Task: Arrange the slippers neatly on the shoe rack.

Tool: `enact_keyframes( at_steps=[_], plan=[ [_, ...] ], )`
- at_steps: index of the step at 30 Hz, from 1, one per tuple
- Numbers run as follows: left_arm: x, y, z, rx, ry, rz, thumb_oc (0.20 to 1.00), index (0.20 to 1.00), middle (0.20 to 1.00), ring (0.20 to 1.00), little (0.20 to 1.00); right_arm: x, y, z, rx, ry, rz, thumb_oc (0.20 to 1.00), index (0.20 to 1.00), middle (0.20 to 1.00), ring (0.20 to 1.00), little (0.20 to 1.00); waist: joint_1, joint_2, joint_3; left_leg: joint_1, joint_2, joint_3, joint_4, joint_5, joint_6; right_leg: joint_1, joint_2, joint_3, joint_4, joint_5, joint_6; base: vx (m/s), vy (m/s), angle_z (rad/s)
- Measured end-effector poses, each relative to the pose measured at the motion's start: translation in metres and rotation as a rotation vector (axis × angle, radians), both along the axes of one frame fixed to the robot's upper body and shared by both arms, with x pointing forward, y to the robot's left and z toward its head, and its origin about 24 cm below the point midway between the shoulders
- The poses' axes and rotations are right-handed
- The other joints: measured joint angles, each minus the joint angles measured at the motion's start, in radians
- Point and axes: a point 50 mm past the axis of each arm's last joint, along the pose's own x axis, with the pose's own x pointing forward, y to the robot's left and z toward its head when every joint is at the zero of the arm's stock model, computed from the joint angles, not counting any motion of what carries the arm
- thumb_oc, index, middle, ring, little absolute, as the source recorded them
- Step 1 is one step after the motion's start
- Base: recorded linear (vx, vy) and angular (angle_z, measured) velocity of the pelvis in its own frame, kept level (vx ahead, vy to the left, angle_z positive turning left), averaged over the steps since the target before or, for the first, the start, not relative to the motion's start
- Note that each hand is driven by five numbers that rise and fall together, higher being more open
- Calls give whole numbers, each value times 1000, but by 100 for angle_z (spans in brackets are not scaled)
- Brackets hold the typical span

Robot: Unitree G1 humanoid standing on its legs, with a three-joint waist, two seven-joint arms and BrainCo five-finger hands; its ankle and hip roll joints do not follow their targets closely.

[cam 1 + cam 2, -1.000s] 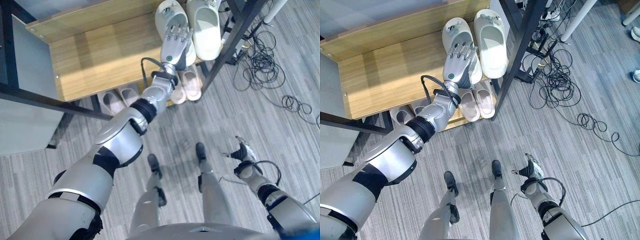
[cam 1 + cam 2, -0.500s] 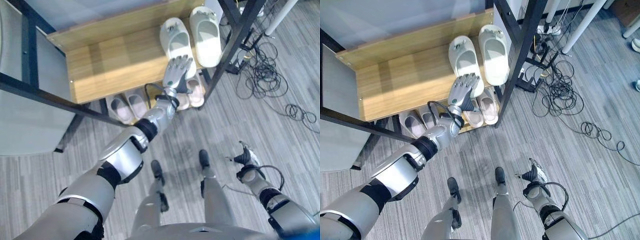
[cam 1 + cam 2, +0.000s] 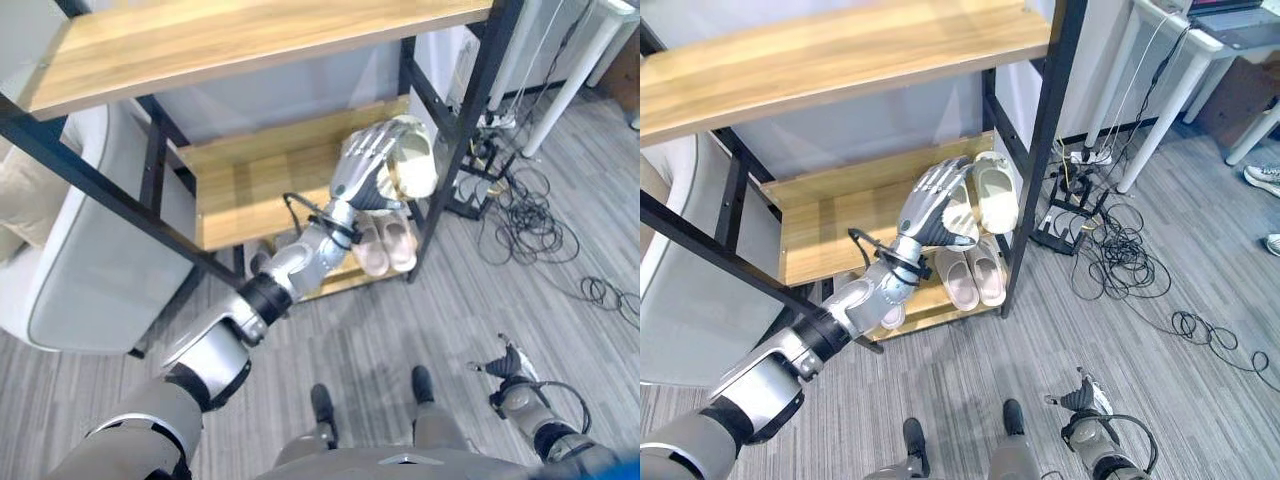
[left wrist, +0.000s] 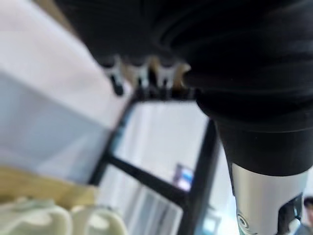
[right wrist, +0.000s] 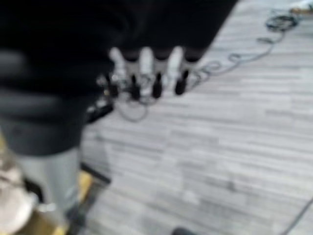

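Sitting side by side on the middle wooden shelf (image 3: 840, 215) of the shoe rack (image 3: 1045, 130), at its right end, the pair of cream slippers (image 3: 992, 195) is smooth, rounded and thick-soled, with closed toes pointing toward the far wall. My left hand (image 3: 937, 207) hangs in front of the left slipper of that pair, silver fingers (image 3: 372, 143) spread and nearly straight, gripping nothing; whether the fingertips touch the slipper I cannot tell, since the hand covers most of it. On the bottom shelf, just below, lies a pair of pale pink slippers (image 3: 976, 273), flat and ridged, and a second pale pair further left is largely hidden behind my forearm.

Compared with a second ago, my head has lifted, so the rack's next wooden shelf (image 3: 830, 50) up and black metal uprights now show, and the left hand has pulled back off the cream slipper, where it lay flat on top before. The cream slippers stand as they did.

My right hand (image 3: 505, 368) hangs low on the right over the grey striped carpet floor (image 3: 1160, 360), holding nothing, fingers loosely straight in its wrist view. Black cables (image 3: 1120, 250) tangle on the floor right of the rack.
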Motion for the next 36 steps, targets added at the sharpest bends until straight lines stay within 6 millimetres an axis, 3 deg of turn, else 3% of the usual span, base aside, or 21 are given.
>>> enact_keyframes(
  at_steps=[4,8,10,14,15,16,20,24,26,31,32,36],
  plan=[
    [-23,23,-58,-7,211,61,1000,1000,1000,1000,1000,-12,0,-5,17,29,-26,1000,1000,1000,1000,1000,24,15,-17,54,2,-3,0,-17,-4,68,1,-12,-32,-1,0,-1,-14,4],
    [-46,46,-96,-69,393,130,1000,1000,1000,1000,1000,-21,-1,-9,33,56,-46,1000,1000,1000,1000,1000,51,15,-27,91,3,-16,0,-25,-5,121,2,-26,-53,-1,0,-3,-23,10],
    [-76,76,-120,-313,578,221,1000,1000,1000,1000,1000,-32,4,-14,69,66,-88,1000,1000,1000,1000,1000,56,8,-34,124,4,-29,-1,-32,-10,173,2,-44,-74,-2,0,7,-34,17],
    [-109,104,-143,-656,771,303,1000,1000,1000,1000,1000,-56,2,-21,84,125,-130,1000,1000,1000,1000,1000,92,-5,-55,146,4,-32,-5,-49,-14,205,1,-54,-86,-4,1,53,-32,7],
    [-125,117,-156,-757,877,321,1000,1000,1000,1000,1000,-61,0,-23,97,152,-156,1000,1000,1000,1000,1000,104,-10,-60,164,2,-41,-6,-52,-14,225,0,-57,-89,-8,0,96,-32,14],
    [-131,122,-161,-766,920,315,1000,1000,1000,1000,1000,-62,0,-24,103,162,-153,1000,1000,1000,1000,1000,112,-14,-71,164,0,-51,-6,-52,-15,230,-2,-66,-89,-10,1,79,-32,17],
    [-165,126,-193,-925,1097,391,1000,1000,1000,1000,1000,-85,7,-32,146,222,-188,1000,1000,1000,1000,1000,126,-22,-109,199,0,-55,-6,-60,-16,271,-3,-72,-90,-21,2,12,-15,6],
    [-186,131,-216,-989,1209,487,1000,1000,1000,1000,1000,-96,9,-35,161,262,-198,1000,1000,1000,1000,1000,127,-15,-113,206,0,-52,-6,-60,-16,275,-3,-69,-90,-21,2,-33,-38,-2],
    [-210,136,-241,-1007,1315,611,1000,1000,1000,1000,1000,-105,11,-38,171,296,-188,1000,1000,1000,1000,1000,120,-15,-116,206,1,-51,-6,-61,-17,274,-2,-67,-90,-22,0,-17,-40,-5],
    [-252,142,-274,-988,1496,830,1000,1000,1000,1000,1000,-107,12,-39,186,309,-182,1000,1000,1000,1000,1000,99,-17,-117,208,1,-46,-6,-60,-17,273,-2,-65,-88,-22,1,-3,-54,-3],
    [-268,145,-284,-939,1583,914,1000,1000,1000,1000,1000,-102,13,-38,191,300,-175,1000,1000,1000,1000,1000,92,-16,-117,209,4,-38,-6,-60,-17,265,-1,-58,-82,-23,-1,-4,-41,-17],
    [-298,152,-293,-901,1688,1056,1000,1000,1000,1000,1000,-99,13,-38,197,297,-168,1000,1000,1000,1000,1000,69,-19,-117,215,5,-22,-6,-63,-18,258,0,-44,-80,-21,-1,18,-17,-14]
  ],
)
